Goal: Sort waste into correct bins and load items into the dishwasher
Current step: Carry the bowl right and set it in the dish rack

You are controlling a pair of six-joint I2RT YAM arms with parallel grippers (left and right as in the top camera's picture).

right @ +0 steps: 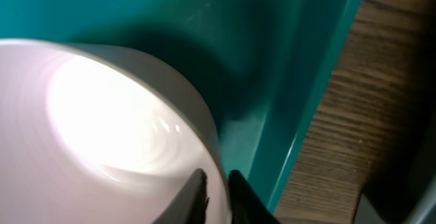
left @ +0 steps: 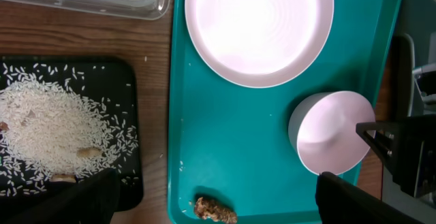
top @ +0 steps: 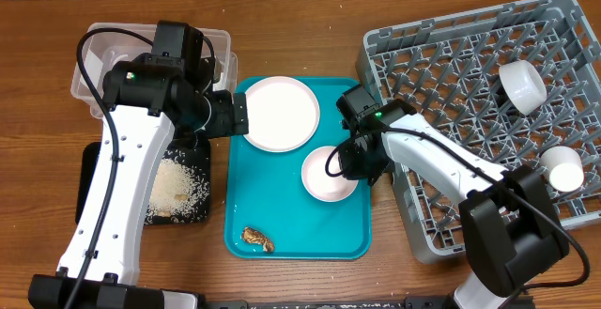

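The right claw (right: 218, 180) is pinching the rim of the pale bowl (top: 327, 173), which is sitting inside the teal tray (top: 300, 229) near its right edge. The left claw (top: 240, 116) is hanging wide open over the tray's left edge.

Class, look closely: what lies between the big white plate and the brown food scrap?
Only bare teal tray, seen overhead and from the left wrist; the bowl sits aside.
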